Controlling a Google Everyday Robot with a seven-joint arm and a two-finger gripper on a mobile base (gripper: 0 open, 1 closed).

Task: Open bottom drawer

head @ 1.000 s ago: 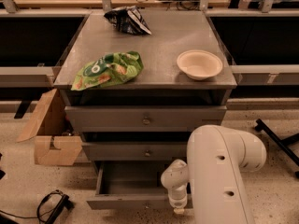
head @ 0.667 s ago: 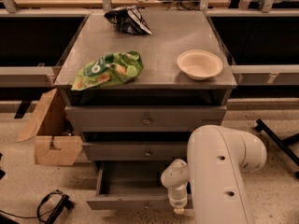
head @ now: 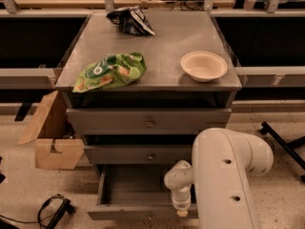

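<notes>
White robot gripper (head: 180, 209) hangs at lower centre of the frame, at the front panel of the grey metal bottom drawer (head: 136, 187). It is shut; whether it is holding anything thin cannot be told. That drawer stands pulled well out, its plain grey inside showing, below the shut middle drawer (head: 150, 155). Gripper and drawer have shifted slightly over the last second, so the opening looks still under way.
</notes>
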